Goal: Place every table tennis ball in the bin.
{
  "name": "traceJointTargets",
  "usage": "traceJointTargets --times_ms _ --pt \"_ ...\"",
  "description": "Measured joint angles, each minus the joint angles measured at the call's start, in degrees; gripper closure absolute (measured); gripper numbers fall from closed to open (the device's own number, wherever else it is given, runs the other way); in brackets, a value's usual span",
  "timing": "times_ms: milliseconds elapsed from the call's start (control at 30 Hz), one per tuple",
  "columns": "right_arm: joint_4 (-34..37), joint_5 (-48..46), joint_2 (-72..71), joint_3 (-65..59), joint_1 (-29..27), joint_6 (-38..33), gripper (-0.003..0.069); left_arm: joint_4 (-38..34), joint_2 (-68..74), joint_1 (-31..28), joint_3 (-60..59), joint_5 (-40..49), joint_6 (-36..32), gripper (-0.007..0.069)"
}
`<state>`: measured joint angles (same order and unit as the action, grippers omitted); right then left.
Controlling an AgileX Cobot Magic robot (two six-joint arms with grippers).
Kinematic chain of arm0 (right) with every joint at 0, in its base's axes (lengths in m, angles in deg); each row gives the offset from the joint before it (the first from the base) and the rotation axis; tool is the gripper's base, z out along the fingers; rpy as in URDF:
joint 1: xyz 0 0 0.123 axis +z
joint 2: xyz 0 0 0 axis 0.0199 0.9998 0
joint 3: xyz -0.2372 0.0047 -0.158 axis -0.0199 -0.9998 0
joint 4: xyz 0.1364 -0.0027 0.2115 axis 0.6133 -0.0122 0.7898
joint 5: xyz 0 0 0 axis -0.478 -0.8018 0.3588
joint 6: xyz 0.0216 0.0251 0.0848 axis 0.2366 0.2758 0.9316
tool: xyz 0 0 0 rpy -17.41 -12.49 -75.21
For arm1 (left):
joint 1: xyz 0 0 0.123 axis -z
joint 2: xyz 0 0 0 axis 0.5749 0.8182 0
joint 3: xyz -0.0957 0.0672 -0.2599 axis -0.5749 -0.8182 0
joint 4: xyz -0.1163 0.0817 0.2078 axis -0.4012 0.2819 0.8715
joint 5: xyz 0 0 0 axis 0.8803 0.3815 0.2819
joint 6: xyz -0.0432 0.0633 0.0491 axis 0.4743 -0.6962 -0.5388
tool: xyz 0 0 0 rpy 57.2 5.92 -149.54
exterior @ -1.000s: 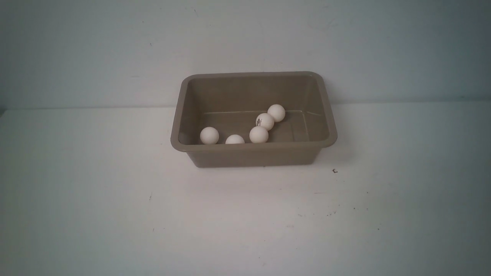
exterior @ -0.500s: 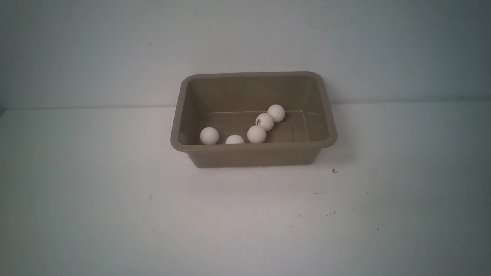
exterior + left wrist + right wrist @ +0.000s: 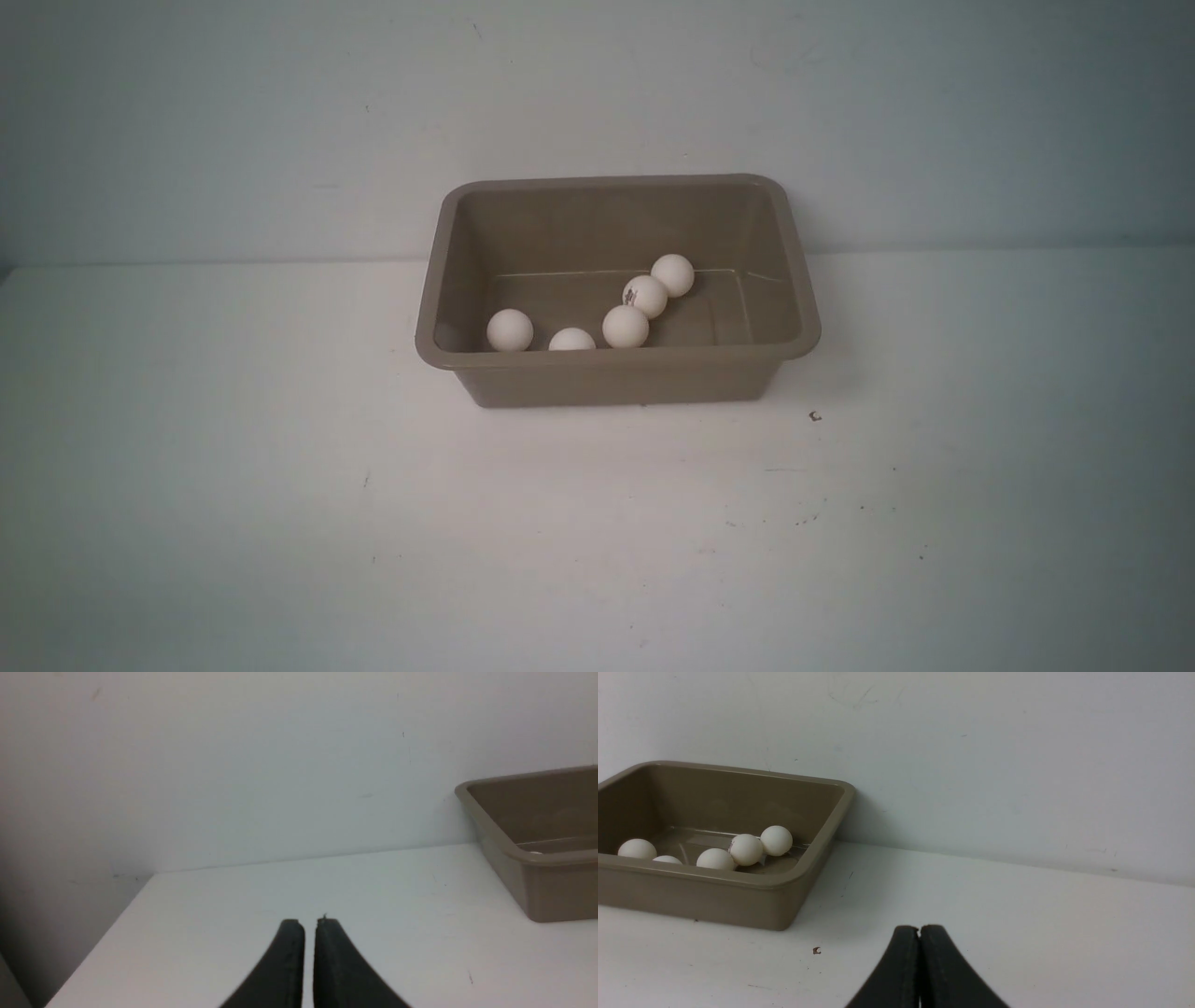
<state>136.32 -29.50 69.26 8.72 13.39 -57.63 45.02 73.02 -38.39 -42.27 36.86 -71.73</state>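
A rectangular taupe-brown plastic bin (image 3: 617,369) with rounded corners and a flared rim stands on the white tabletop (image 3: 597,541), its far side close against the pale wall (image 3: 597,93). All five small matte white table tennis balls lie on the bin's floor. One ball (image 3: 510,329) rests alone toward the bin's left end, and a second ball (image 3: 571,340) sits near it, half hidden behind the near wall. The other three form a touching diagonal chain: a plain ball (image 3: 625,327) nearest the front, a ball with a small dark printed logo (image 3: 645,296) in the middle, and a ball (image 3: 672,275) farthest back.

Neither arm shows in the front view. In the left wrist view the left gripper (image 3: 310,921) hangs above bare tabletop well apart from the bin, its black fingers (image 3: 289,961) nearly together with a thin slit between them, empty. In the right wrist view the right gripper (image 3: 919,927) has its black fingers (image 3: 901,966) pressed together, empty, away from the bin's right end.
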Motion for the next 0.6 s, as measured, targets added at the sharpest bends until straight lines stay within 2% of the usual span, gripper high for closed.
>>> traceJointTargets --times_ms 167,333,400,600 --pt "0.00 0.00 0.00 0.00 0.00 0.00 0.0676 0.16 -0.07 -0.04 -0.13 2.95 0.24 0.0608" --pt "0.02 0.00 0.00 0.00 0.00 0.00 0.0676 0.16 -0.07 -0.04 -0.13 11.16 2.86 0.0608" --pt "0.02 0.00 0.00 0.00 0.00 0.55 0.0676 -0.82 -0.07 -0.04 -0.13 14.80 6.56 0.0608" --pt "0.02 0.00 0.00 0.00 0.00 1.41 0.0676 -3.80 -0.07 -0.04 -0.13 15.38 14.26 0.0608"
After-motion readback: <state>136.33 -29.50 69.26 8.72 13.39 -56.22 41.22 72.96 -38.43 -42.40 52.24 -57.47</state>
